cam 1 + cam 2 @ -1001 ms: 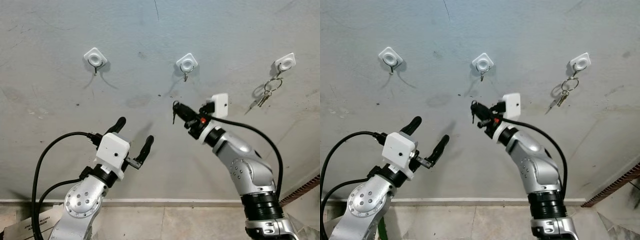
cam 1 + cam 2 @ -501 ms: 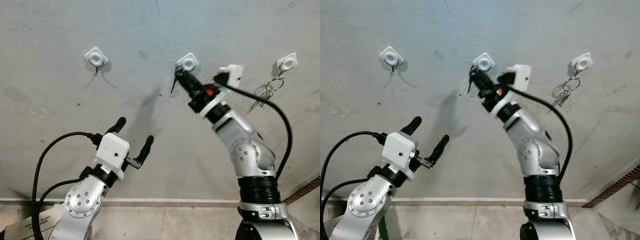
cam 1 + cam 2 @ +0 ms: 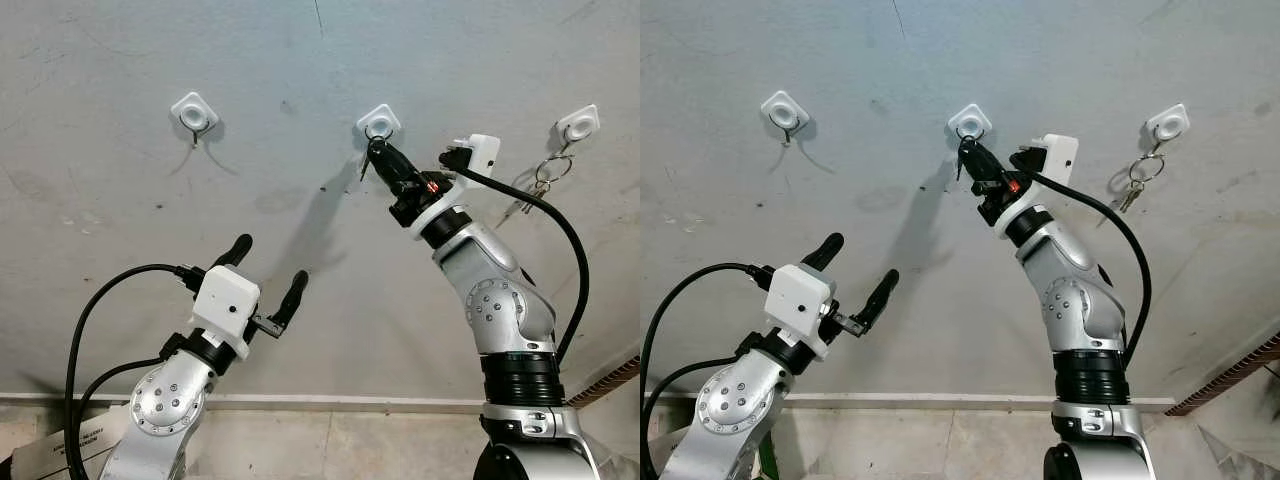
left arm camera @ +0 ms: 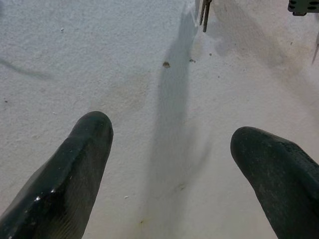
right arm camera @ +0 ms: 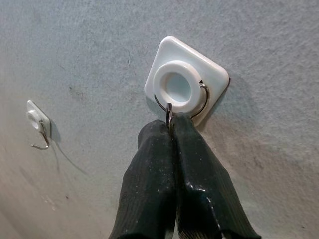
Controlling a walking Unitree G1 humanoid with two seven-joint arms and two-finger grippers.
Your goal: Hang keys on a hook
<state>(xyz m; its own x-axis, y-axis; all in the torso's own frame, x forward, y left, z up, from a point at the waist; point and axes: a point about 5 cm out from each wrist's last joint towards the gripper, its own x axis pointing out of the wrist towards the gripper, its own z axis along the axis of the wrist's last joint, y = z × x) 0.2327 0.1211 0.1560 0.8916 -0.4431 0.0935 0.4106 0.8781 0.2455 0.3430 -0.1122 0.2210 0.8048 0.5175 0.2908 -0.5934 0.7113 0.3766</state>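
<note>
**Q:** Keys — where are they seen?

**A:** A key ring (image 5: 169, 112) is pinched between the closed fingers of the right tool (image 3: 377, 152), raised against the grey wall (image 3: 300, 60) at the middle hook (image 3: 378, 122). The ring is seen at the fingertips in front of the white hook's round base, with a key hanging just below the fingertips.

**Q:** What else is shown?

**A:** The left tool (image 3: 268, 272) is held lower and to the left, near the wall, its two fingers spread wide with nothing between them. Another bunch of keys (image 3: 532, 190) is hung from the right hook (image 3: 578, 125). A left hook (image 3: 193, 110) is mounted well apart from both.
</note>
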